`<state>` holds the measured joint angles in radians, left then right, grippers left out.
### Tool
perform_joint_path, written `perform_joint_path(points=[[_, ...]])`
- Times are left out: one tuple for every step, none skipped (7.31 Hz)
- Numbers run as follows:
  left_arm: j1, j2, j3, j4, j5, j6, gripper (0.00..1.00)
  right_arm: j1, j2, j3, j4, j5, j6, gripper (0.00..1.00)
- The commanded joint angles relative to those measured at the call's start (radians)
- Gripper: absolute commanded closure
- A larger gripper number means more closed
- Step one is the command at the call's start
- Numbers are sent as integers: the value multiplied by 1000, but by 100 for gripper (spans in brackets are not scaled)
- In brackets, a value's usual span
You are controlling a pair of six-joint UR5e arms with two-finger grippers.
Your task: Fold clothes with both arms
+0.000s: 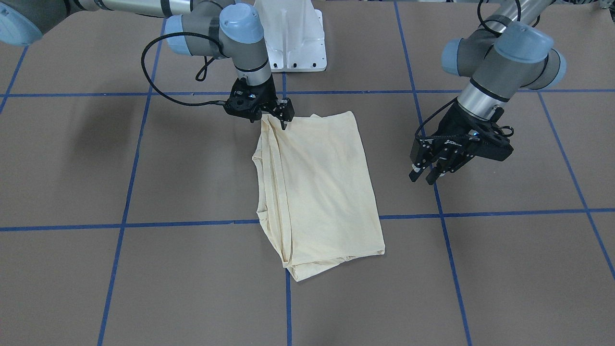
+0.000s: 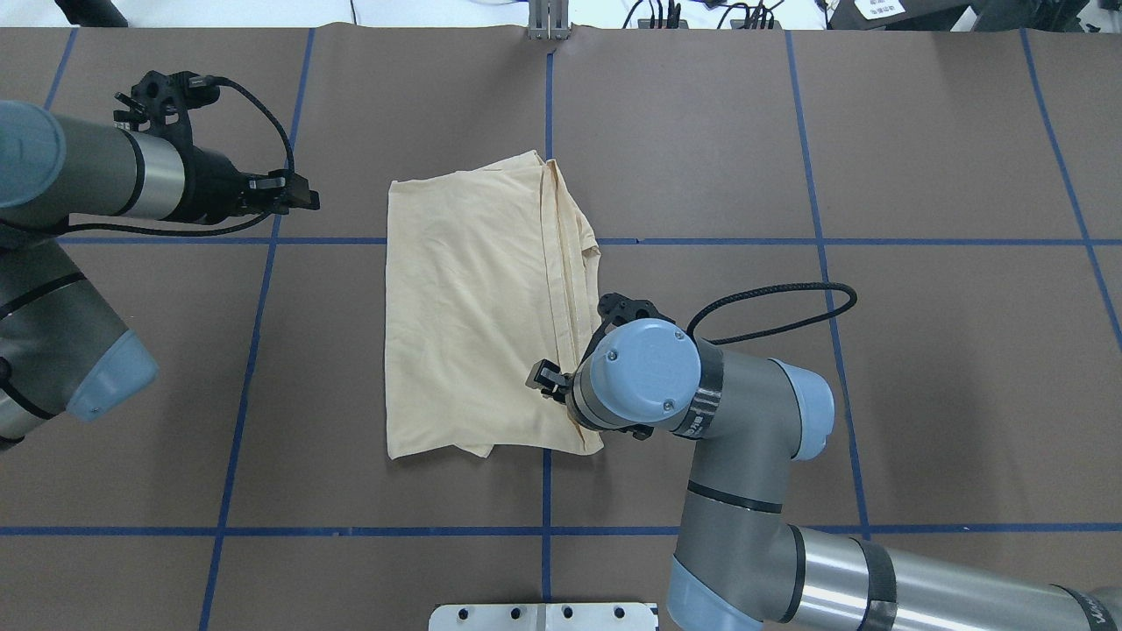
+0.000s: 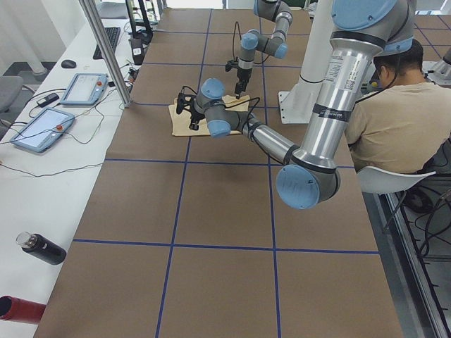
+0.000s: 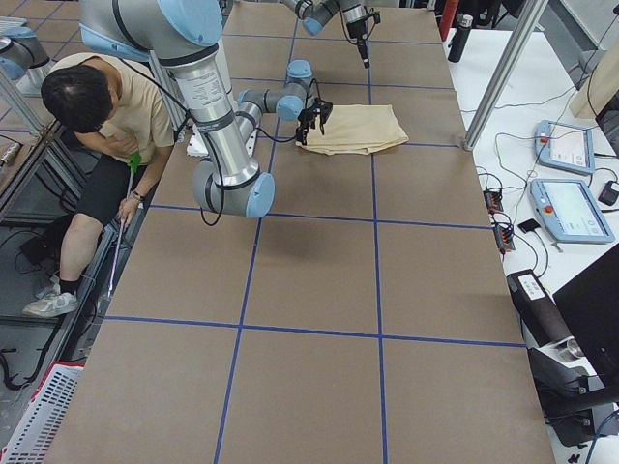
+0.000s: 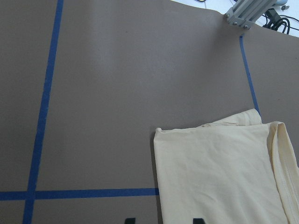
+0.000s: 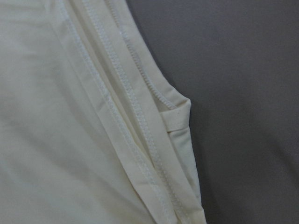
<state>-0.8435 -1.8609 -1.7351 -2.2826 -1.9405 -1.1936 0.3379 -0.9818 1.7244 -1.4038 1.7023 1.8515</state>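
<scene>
Right hand (image 1: pixel 283 115) is open over the T-shirt (image 1: pixel 319 192) hem; left hand (image 1: pixel 435 170) is held released, clear. Stacked layers may be dragged apart if lifted one-sided.

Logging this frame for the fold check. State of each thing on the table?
Shirt: folded into a rough rectangle, flat on the table, print hidden, hemmed edges stacked along one side.
Right gripper: down at the shirt's corner nearest the robot; jaws open.
Left gripper: jaws open, empty, off the shirt to its side.
Table: brown cover, blue tape grid.
</scene>
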Motion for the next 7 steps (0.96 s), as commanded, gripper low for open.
perform_joint_path(points=[[1, -1, 2, 0, 0, 0, 49, -37, -15, -2, 45, -85, 265, 0], [1, -1, 5, 0, 0, 2, 49, -57, -15, -11, 46, -105, 300, 0], [3, -3, 3, 0, 0, -3, 49, -66, -17, -14, 45, -113, 311, 1], [3, -3, 3, 0, 0, -3, 49, -69, -17, -16, 43, -113, 314, 2], [3, -3, 2, 0, 0, -3, 49, -71, -14, -17, 43, -113, 314, 6], [4, -3, 2, 0, 0, -3, 49, -71, -12, -17, 40, -113, 318, 19], [4, -3, 2, 0, 0, -3, 49, -71, -14, -23, 42, -113, 319, 22]])
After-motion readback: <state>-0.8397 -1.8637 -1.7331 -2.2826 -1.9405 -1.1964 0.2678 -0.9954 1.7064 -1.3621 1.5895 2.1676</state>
